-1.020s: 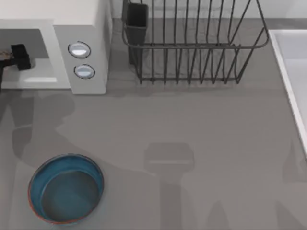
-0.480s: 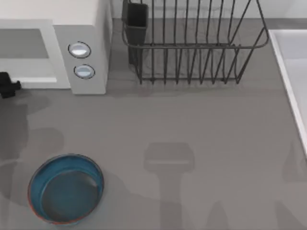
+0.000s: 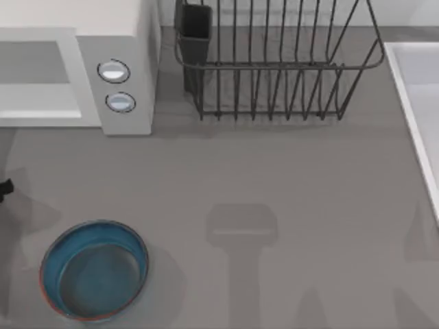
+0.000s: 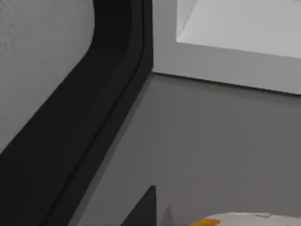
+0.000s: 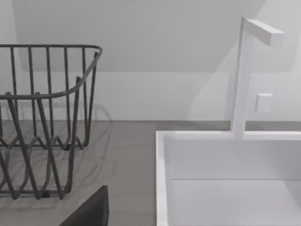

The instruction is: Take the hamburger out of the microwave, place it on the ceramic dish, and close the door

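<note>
The hamburger (image 4: 244, 219) peeked in at the bottom edge of the left wrist view as a sliver of white wrapper with an orange patch, beside a dark finger (image 4: 141, 209) of the left gripper; whether the fingers pinched it could not be told. In the top view, the microwave (image 3: 116, 68) sat upper left with its cavity open, the ceramic dish (image 3: 95, 269) lower left, empty. The wire rack (image 3: 274, 62) stood at upper centre. The right gripper's state could not be told.

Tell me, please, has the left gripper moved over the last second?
Yes. The left gripper has withdrawn from the microwave opening towards the table's near left edge.
</note>
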Robot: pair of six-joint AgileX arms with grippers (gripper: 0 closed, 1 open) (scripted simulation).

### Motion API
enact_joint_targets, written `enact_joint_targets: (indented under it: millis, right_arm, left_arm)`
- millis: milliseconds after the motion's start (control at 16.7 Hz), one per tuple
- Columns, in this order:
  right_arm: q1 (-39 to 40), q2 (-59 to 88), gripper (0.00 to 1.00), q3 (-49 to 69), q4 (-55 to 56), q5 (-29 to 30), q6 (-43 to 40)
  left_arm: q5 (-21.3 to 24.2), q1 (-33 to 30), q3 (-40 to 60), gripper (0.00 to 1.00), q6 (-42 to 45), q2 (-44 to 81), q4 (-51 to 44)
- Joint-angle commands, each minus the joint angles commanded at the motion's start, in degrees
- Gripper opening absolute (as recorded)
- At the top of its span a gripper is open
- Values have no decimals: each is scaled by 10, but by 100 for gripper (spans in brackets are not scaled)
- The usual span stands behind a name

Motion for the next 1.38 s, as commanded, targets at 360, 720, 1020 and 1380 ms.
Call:
enact_joint_targets:
  millis: [360, 720, 1020, 1380]
  right_arm:
    - [0, 0, 100, 0, 0, 0, 0]
    - [0, 0, 100, 0, 0, 0, 0]
    - [0, 0, 100, 0, 0, 0, 0]
    - [0, 0, 100, 0, 0, 0, 0]
  left_arm:
    - [2, 0, -10, 0, 1, -5, 8]
    - [0, 0, 0, 0, 1, -122, -117]
    - [-2, 0, 14, 0, 1, -280, -297]
    - [-3, 1, 23, 0, 1, -362, -382]
